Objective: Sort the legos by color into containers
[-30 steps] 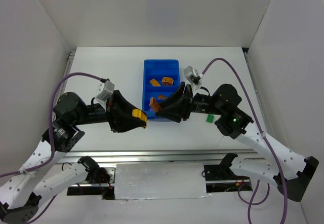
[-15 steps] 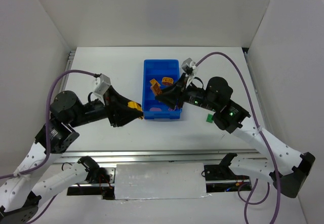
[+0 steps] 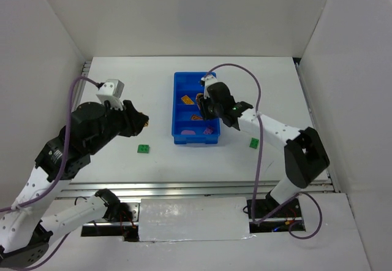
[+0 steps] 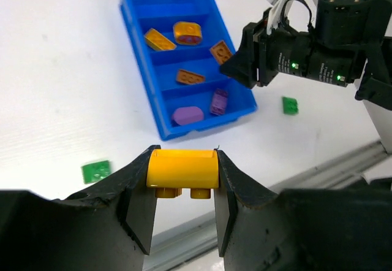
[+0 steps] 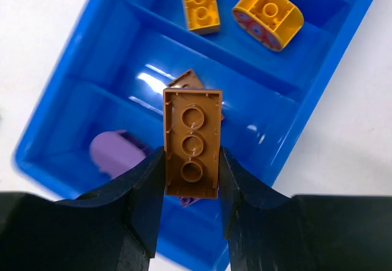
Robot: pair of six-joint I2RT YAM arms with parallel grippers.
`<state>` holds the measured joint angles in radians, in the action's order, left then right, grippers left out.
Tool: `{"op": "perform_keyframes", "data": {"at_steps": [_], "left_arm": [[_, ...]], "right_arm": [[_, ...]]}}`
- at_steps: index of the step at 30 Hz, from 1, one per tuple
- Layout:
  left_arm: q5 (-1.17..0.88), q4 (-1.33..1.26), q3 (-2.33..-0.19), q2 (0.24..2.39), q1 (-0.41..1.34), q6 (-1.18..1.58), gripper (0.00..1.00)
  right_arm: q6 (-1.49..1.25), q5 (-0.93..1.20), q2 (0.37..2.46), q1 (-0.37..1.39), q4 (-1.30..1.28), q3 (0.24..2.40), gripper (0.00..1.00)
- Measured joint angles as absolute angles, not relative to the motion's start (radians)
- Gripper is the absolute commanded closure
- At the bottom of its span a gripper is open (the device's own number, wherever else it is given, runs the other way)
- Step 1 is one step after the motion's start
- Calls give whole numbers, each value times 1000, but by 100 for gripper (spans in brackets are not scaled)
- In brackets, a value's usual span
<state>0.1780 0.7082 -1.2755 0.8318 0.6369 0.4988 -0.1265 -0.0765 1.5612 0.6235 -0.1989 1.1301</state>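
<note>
Bench: white bench (image 3: 275,87) boxed in by white walls, with the blue tray (image 3: 177,106) at its centre.
Right end effector: your right end effector (image 5: 192,174) is clamped on a brown brick (image 5: 192,130), studs down, above the tray.
Below it: a second brown piece (image 5: 187,78) lies in the middle compartment, and a purple piece (image 5: 113,148) in the next one.
Left end effector: your left end effector (image 4: 182,182) grips a yellow brick (image 4: 182,167) well away from the tray.
Green legos: one (image 3: 143,149) lies left of the tray, another (image 3: 253,142) to its right, both loose on the bench.
Risk: the brown brick's near end overhangs the divider, so on release it may tip in among the purple.
Risk: bring the left arm in too soon and the two arms could meet over the narrow tray.
</note>
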Motion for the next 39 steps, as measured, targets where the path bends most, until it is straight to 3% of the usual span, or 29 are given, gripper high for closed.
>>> {"op": "perform_keyframes", "data": {"at_steps": [9, 15, 39], "left_arm": [[303, 690, -1058, 586, 636, 471, 100], [307, 665, -937, 564, 636, 471, 100], [283, 649, -922, 585, 636, 470, 100]], "right_arm": [[-79, -162, 1756, 619, -227, 1292, 100], [-84, -192, 1838, 619, -228, 1317, 100], [-106, -202, 1850, 619, -226, 1318, 100]]}}
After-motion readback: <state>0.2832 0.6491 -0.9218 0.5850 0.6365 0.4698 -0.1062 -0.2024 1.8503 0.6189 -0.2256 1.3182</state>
